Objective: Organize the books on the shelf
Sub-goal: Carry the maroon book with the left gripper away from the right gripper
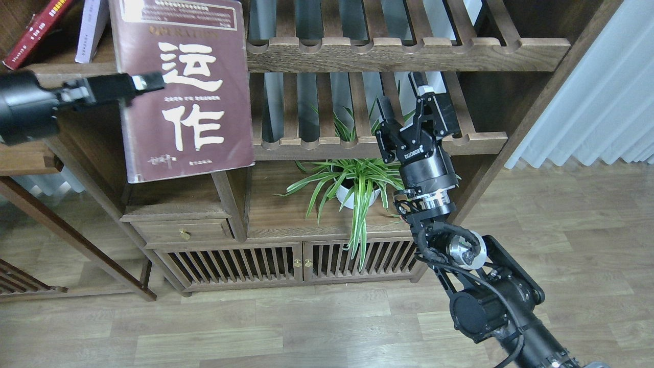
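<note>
Left gripper (145,84) clamped on maroon book (181,92), held near upright before shelf (56,71). Right gripper (403,99) spread, empty, before slatted rack (388,145). Red book (30,36), pale book (89,30) leaning on shelf. Potted plant (352,189) beneath rack.

Shelf (61,71) front: blocked by the upright maroon book (179,92).
Shelf left end: filled by the red book (30,36) and lavender book (91,28).
Right side: slatted racks (409,51), plant (352,189) beneath.
</note>
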`<state>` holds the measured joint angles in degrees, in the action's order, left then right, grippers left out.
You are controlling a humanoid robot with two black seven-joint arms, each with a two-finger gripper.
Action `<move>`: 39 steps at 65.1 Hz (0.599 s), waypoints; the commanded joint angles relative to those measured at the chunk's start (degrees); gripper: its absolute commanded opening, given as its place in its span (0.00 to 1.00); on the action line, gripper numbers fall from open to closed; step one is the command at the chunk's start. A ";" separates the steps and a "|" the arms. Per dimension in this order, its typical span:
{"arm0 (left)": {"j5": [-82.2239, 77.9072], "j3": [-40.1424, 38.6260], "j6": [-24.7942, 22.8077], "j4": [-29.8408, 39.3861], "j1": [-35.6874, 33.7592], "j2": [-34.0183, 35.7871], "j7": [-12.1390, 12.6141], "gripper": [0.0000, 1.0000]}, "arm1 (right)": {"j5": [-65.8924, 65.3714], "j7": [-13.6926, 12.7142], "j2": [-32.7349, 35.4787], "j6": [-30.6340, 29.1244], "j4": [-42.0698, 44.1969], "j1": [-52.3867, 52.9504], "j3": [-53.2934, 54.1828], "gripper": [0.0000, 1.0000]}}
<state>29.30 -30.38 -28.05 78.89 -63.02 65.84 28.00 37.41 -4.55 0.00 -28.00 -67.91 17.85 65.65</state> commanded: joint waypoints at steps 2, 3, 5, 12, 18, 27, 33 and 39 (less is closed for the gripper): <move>-0.03 -0.29 0.05 -0.23 -1.32 2.89 0.00 0.07 | -1.47 -0.02 0.00 0.00 0.59 0.08 0.00 0.83; -0.03 -0.29 0.05 -0.23 -1.32 3.07 0.00 0.07 | -1.55 -0.02 0.00 0.00 0.59 0.08 -0.09 0.83; -0.03 -0.64 0.05 -0.32 -1.41 3.59 0.00 0.07 | -1.64 -0.02 0.00 0.00 0.67 0.17 -0.09 0.83; -0.21 -1.43 0.05 -2.07 -2.02 4.21 0.00 0.07 | -1.82 -0.11 0.00 0.00 0.67 0.34 -0.09 0.83; -0.12 -2.84 0.05 -3.66 -2.20 4.39 0.00 0.07 | -1.73 -0.19 0.00 0.00 0.67 0.43 -0.18 0.83; -0.12 -4.16 0.05 -4.54 -2.29 4.12 0.00 0.07 | -1.73 -0.37 0.00 0.00 0.76 0.43 -0.18 0.83; -0.12 -5.30 0.05 -5.50 -3.87 3.16 0.00 0.06 | -1.73 -0.46 0.00 0.00 0.67 0.34 -0.18 0.83; 0.06 -5.39 0.05 -6.21 -5.19 2.89 0.00 0.06 | -1.73 -0.46 0.00 0.00 0.67 0.34 -0.18 0.83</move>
<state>29.19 -35.38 -27.99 73.61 -66.62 69.19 28.00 35.67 -4.98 0.00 -28.00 -67.19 18.28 65.47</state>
